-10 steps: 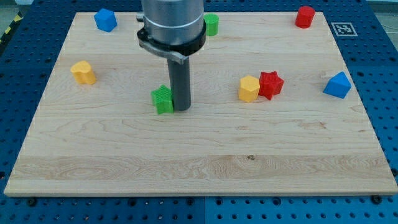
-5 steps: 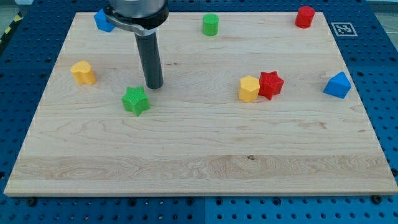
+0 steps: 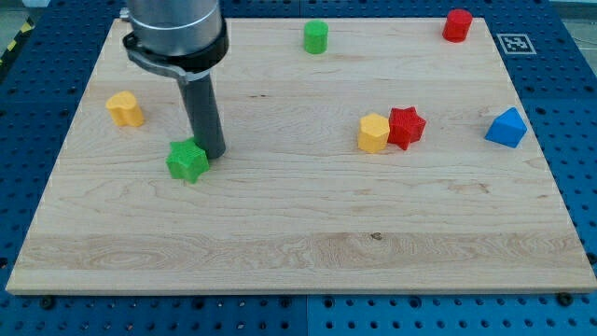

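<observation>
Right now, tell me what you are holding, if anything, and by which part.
Nothing is held: I end in a rod. My tip sits against the upper right side of the green star block, touching or nearly so.

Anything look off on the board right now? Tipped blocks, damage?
Nothing stands out. My tip sits against the green star block, on its right. The yellow block and red star block touch. The wooden board looks undamaged.
</observation>
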You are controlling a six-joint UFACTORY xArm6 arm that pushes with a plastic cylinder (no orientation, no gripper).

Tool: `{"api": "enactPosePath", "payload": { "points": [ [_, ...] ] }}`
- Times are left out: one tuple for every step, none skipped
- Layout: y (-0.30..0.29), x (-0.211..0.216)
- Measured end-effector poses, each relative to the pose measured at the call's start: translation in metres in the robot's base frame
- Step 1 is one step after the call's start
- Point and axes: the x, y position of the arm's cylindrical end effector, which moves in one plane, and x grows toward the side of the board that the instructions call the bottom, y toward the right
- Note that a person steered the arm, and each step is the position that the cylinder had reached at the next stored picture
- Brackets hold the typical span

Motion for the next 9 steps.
{"api": "enactPosePath", "payload": {
  "points": [
    [-0.003,0.000],
    [-0.006,0.000],
    [-0.006,0.000],
    [-0.007,0.000],
    [-0.007,0.000],
    [-0.010,0.002],
    [-0.011,0.002],
    [-0.015,0.002],
    [-0.026,0.002]
  ]
}}
